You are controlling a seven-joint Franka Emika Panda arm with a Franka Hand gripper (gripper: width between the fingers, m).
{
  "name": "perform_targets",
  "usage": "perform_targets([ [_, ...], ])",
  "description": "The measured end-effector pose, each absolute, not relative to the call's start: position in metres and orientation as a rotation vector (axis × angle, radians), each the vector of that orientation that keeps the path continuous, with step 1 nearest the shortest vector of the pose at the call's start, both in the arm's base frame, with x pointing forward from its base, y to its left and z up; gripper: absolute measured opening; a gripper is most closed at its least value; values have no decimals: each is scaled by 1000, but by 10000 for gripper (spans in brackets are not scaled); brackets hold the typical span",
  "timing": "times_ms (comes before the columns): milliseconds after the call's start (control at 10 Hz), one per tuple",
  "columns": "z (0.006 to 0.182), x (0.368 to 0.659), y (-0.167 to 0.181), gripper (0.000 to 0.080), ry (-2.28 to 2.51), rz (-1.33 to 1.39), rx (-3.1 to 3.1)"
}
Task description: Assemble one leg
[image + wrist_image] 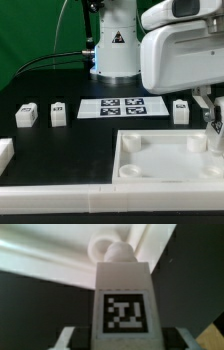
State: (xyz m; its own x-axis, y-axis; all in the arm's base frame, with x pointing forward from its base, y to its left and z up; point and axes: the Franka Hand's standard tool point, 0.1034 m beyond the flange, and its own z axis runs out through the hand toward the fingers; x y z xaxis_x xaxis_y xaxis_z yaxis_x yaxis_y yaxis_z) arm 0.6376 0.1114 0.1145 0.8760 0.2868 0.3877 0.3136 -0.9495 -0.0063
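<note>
Hand (124, 338) tight on both sides of the leg (124, 291)

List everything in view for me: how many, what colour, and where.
marker board: one, white, mid table
tray-like piece: one, white, exterior view's right
loose legs: three, white, two at the exterior view's left of the marker board, one at its right
held leg: one, white, at the tray-like piece's corner socket
long bar: one, white, table's near edge
cut-off piece: one, white, exterior view's left edge
gripper: one, shut on the held leg
</note>
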Motion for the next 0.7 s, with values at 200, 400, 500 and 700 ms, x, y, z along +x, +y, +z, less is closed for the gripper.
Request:
perform_targets([
  [200, 106, 628, 105, 294, -487, -667, -2967],
  [400, 107, 631, 105, 294, -488, -675, -2966],
  [500, 107, 631, 105, 294, -488, -673, -2966],
  [700, 105, 629, 107, 294, -492, -671, -2965],
])
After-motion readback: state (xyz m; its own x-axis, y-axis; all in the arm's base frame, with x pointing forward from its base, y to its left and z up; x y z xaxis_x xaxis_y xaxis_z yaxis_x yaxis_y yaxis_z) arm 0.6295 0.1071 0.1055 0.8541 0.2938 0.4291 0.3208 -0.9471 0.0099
